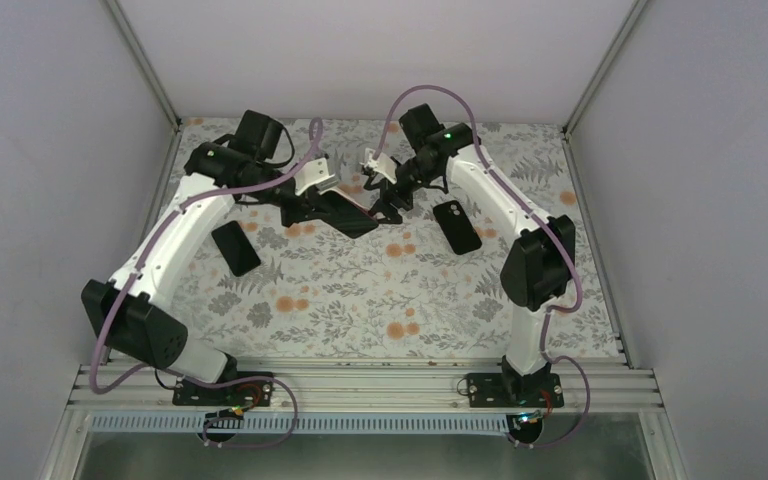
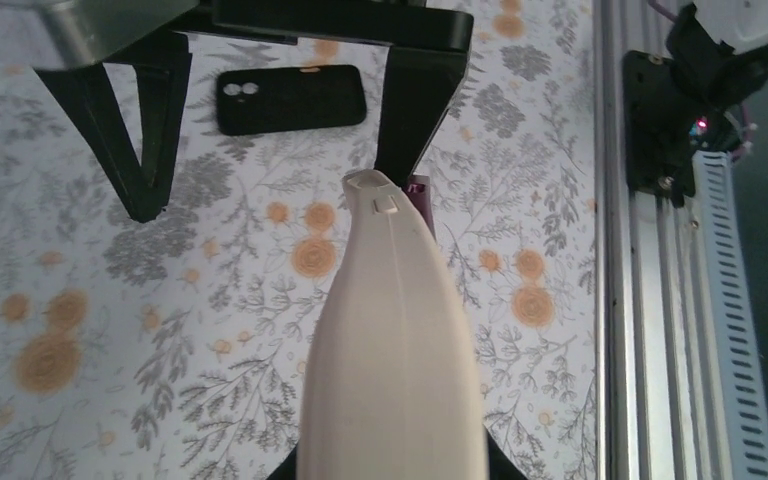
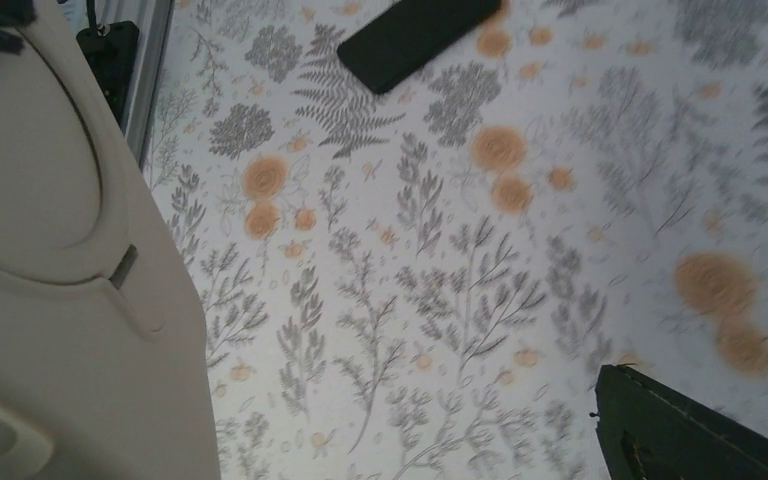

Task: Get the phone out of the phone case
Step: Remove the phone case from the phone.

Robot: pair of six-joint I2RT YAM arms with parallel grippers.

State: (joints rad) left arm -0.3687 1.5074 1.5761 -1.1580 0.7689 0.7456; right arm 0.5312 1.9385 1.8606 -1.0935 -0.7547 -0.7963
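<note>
A cream phone case (image 2: 392, 340) runs edge-on up the middle of the left wrist view, with a sliver of a purple phone (image 2: 420, 190) showing beside its top end. My left gripper (image 1: 352, 213) is shut on its lower end, its fingers almost hidden behind it. My right gripper (image 1: 392, 200) is open right at the case's far end. Its two black fingers (image 2: 415, 115) stand spread, one touching the tip by the purple sliver. The case fills the left of the right wrist view (image 3: 60, 260), and one dark finger (image 3: 680, 430) shows at the bottom right.
A black case with two camera holes (image 1: 457, 226) lies flat on the floral mat right of the grippers, also in the left wrist view (image 2: 290, 98). A plain black slab (image 1: 235, 248) lies left of centre, also in the right wrist view (image 3: 415, 38). Walls enclose three sides.
</note>
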